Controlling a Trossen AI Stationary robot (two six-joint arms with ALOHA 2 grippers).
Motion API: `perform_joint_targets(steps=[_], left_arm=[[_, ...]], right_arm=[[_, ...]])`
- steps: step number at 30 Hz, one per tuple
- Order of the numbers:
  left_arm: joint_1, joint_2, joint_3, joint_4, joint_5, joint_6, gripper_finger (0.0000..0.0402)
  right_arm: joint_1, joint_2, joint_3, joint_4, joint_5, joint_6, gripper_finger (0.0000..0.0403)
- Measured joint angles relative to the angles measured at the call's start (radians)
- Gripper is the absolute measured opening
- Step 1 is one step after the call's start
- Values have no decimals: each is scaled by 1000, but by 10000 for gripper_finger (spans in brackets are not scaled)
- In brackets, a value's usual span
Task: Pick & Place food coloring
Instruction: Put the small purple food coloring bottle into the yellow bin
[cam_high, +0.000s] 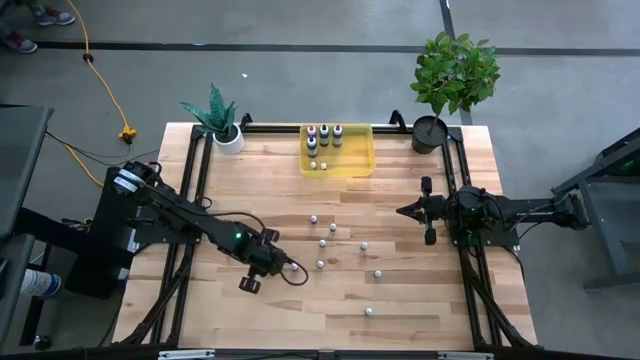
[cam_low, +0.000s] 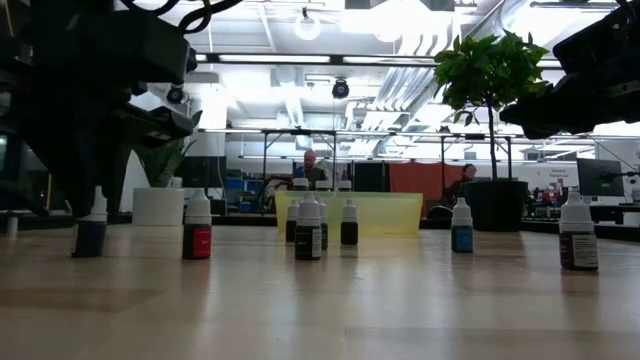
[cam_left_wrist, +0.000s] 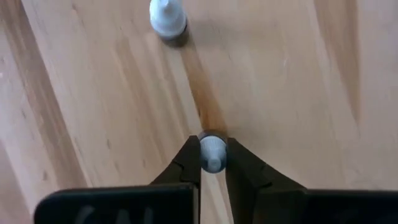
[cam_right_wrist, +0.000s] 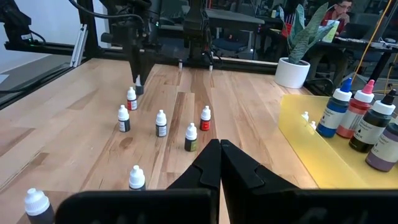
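Left gripper (cam_left_wrist: 212, 155) clamped on small bottle's (cam_left_wrist: 213, 151) white cap, upright on the table; right gripper (cam_right_wrist: 219, 163) parked, fingers together

An open lab or workshop: desks with monitors (cam_low: 602, 178), ceiling strip lights (cam_low: 300, 58), concrete floor (cam_high: 300, 90).

even, bright overhead lighting – ceiling fixtures (cam_low: 310, 22) flare white in the low view. soft shadows on the table (cam_high: 400, 300). near tabletop blurred at low view; the left wrist view is slightly soft throughout.
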Motion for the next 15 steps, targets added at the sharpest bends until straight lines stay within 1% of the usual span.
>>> perform_joint_targets(steps=[2,5,7,12,15], left_arm=[[13,0,34,-51,-12,-2,26],[37,-5,110,-143,-51,-24,26],[61,-7,169,-211,-56,-44,26],[137,-8,353,-354,-110,-161,28],[191,-5,461,-410,-147,-250,29]], right_arm=[[0,0,0,0,0,0,0],[0,0,0,0,0,0,0],[0,0,0,0,0,0,0],[0,0,0,0,0,0,0],[0,0,0,0,0,0,0]])
